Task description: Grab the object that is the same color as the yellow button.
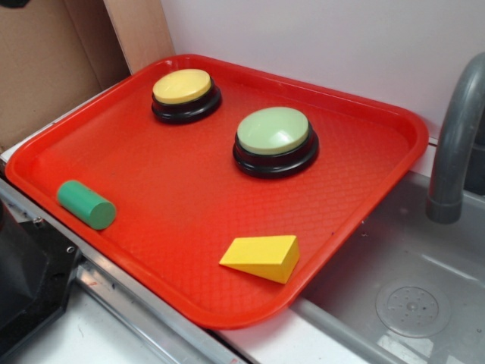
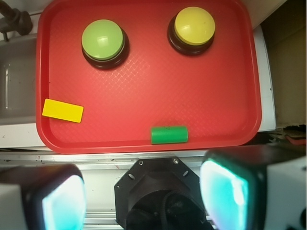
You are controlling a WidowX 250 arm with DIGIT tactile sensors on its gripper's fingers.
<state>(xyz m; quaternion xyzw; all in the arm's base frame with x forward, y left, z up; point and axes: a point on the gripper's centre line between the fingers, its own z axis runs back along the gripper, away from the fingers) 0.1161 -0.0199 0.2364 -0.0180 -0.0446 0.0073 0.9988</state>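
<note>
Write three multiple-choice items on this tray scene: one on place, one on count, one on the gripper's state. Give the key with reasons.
1. Where on the red tray is the yellow wedge?
A. between the buttons
B. near a tray corner
C. against the green cylinder

2. How many push buttons are there?
A. one
B. two
C. three

3. The gripper is:
A. open, empty
B. shut on the wedge
C. shut on the cylinder

Key: 1 B, it lies alone near a tray corner. 2 B, the yellow button and the pale green button. 3 A, the fingers stand apart off the tray.
</note>
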